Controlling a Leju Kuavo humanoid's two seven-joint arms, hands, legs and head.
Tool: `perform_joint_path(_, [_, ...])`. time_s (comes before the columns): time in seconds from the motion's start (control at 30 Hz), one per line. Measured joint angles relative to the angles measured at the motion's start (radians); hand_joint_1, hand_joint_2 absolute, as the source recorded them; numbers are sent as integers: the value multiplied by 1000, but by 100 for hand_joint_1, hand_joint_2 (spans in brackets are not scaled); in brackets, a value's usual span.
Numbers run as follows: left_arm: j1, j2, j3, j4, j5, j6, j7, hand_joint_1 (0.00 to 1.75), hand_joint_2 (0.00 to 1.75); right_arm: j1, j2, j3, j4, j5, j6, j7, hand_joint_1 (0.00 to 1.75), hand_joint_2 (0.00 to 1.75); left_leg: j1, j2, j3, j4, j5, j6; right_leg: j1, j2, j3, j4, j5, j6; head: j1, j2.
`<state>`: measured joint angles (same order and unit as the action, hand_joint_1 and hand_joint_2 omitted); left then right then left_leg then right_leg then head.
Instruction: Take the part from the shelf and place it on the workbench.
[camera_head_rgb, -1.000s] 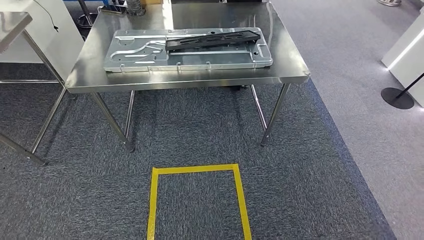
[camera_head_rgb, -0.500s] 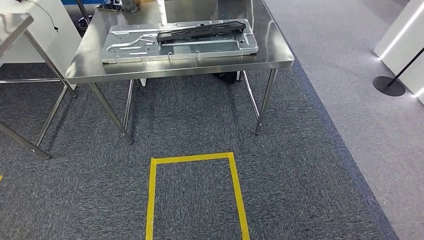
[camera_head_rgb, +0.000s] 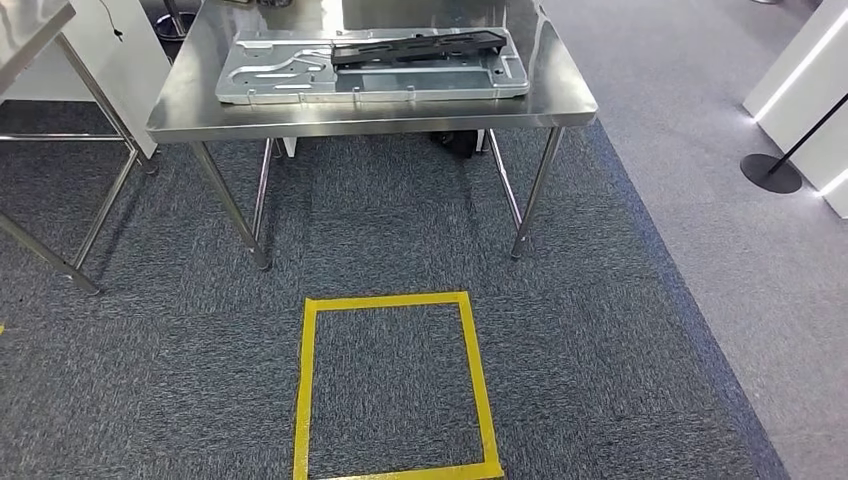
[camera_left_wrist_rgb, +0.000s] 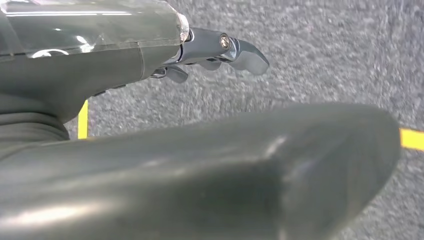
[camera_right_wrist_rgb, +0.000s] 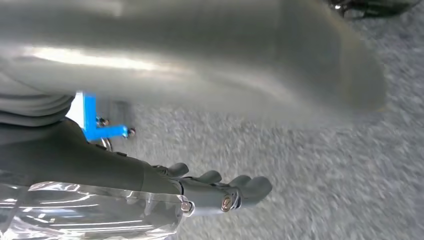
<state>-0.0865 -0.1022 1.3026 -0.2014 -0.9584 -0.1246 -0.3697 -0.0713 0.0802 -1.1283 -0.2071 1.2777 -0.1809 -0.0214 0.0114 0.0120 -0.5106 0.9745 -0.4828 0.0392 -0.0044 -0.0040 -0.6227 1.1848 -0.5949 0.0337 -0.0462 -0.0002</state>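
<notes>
On the worktop (camera_head_rgb: 200, 110) at twelve o'clock, the black part (camera_head_rgb: 418, 47) lies across a metal panel (camera_head_rgb: 290, 75); probably stiff, light, best grasped mid-length; left hand (camera_left_wrist_rgb: 220, 50) and right hand (camera_right_wrist_rgb: 225, 192) hang released, grasping nothing.

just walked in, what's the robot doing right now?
Nothing is being handled. The black part lies on a silver metal panel on the steel workbench ahead of the robot. On the carpet in front of the bench is a yellow tape square. Both arms hang down over the carpet: the left hand and right hand hold nothing, fingers loosely extended.
</notes>
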Motion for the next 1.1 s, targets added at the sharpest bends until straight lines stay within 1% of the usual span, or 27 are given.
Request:
perform_joint_path(0.03, [0, 0, 0, 0, 0, 1, 2, 0, 0, 1, 0, -2, 0, -3, 4, 4, 0, 175, -2, 0, -6, 2, 3, 1, -2, 0, -25, 59, -24, 2, 0, 0])
perform_joint_path(0.07, [0, 1, 0, 0, 0, 3, 4, 0, 0, 1, 0, -4, 1, -6, 9, 6, 0, 175, -3, 0, -12, 5, 5, 2, -3, 0, -35, 90, -30, 4, 0, 0])
perform_joint_path(0.1, [0, 1, 1, 0, 1, 5, 7, 0, 0, 2, -1, -6, 1, -8, 14, 8, 0, 175, -4, 0, -17, 9, 7, 2, -5, 0, -27, 83, -19, 7, 0, 0])
perform_joint_path(0.13, [0, 1, 1, 0, 1, 7, 10, 0, 44, 1, -2, -7, 0, -10, 18, 12, 0, 131, -4, 0, -21, 14, 7, 2, -9, 0, 0, 38, 8, 12, 0, 0])
perform_joint_path(0.17, [-1, 1, 1, 0, 1, 8, 15, 0, 87, 1, -3, -9, 0, -11, 22, 16, 0, 87, -4, -1, -25, 21, 6, 1, -14, 0, 41, -33, 40, 20, 0, 0])
perform_joint_path(0.2, [-1, 1, 1, 0, 2, 8, 19, 0, 131, -1, -4, -10, 1, -11, 22, 22, 0, 44, -6, -1, -30, 29, 4, -1, -18, 2, 78, -103, 60, 27, 0, 0])
perform_joint_path(0.23, [-3, 1, 1, 0, 4, 8, 23, 0, 175, -2, -5, -12, 1, -11, 21, 27, 0, 0, -8, -2, -34, 37, 1, -4, -21, 4, 105, -155, 76, 25, 0, 0])
perform_joint_path(0.27, [-4, 1, 2, 0, 7, 8, 26, 0, 175, -4, -5, -13, 1, -11, 19, 31, 0, 0, -11, -3, -38, 43, -1, -7, -23, 7, 118, -185, 82, 21, 0, 0])
perform_joint_path(0.3, [-4, 2, 2, 0, 9, 8, 28, 0, 175, -4, -5, -15, 1, -11, 18, 33, 0, 0, -14, -3, -41, 46, -1, -10, -21, 9, 118, -191, 79, 14, 0, 0])
perform_joint_path(0.33, [-5, 2, 3, 0, 11, 8, 30, 0, 175, -4, -5, -16, 1, -11, 18, 35, 0, 44, -14, -3, -42, 47, -1, -12, -19, 10, 115, -191, 84, 7, 0, 0])
perform_joint_path(0.43, [-5, -1, 6, 0, 16, 9, 36, 0, 175, -4, -9, -21, 1, -17, 23, 32, 0, 175, -10, -3, -43, 45, 4, -19, -13, 10, 114, -190, 85, 3, 0, 0])
perform_joint_path(0.5, [-5, -4, 7, 0, 19, 11, 41, 0, 175, -4, -14, -24, 0, -25, 27, 33, 0, 175, -9, -3, -43, 44, 5, -21, -10, 10, 113, -189, 86, 1, 0, 0])
perform_joint_path(0.6, [-4, -6, 5, 0, 24, 13, 48, 0, 175, -4, -20, -30, 0, -37, 30, 41, 0, 175, -8, -4, -43, 43, 7, -23, -8, 10, 113, -189, 86, 0, 0, 0])
perform_joint_path(0.7, [3, -5, -26, 0, 50, 15, 59, 0, 44, 1, -25, -11, -3, -82, 35, 46, 0, 175, -7, -4, -43, 43, 7, -24, -8, 10, 113, -189, 86, 0, 0, 0])
perform_joint_path(0.73, [6, -5, -44, 0, 63, 17, 64, 0, 0, 4, -27, 3, -4, -101, 37, 46, 0, 131, -7, -4, -43, 43, 7, -24, -8, 10, 113, -189, 86, 0, 0, 0])
perform_joint_path(0.83, [16, -3, -99, -2, 108, 22, 79, 0, 0, 14, -30, 49, -10, -160, 41, 46, 0, 0, -6, -4, -43, 43, 7, -24, -9, 10, 113, -189, 86, 0, 0, 0])
perform_joint_path(1.07, [41, 7, -240, -18, 217, 36, 116, 0, 0, 36, -39, 169, -27, -305, 59, 45, 0, 0, -6, -4, -44, 43, 7, -24, -10, 10, 113, -189, 86, 0, 0, 0])
perform_joint_path(1.1, [43, 8, -250, -20, 225, 37, 118, 0, 0, 37, -39, 179, -28, -315, 60, 45, 0, 0, -6, -4, -44, 43, 7, -24, -10, 10, 113, -189, 87, 0, 0, 0])
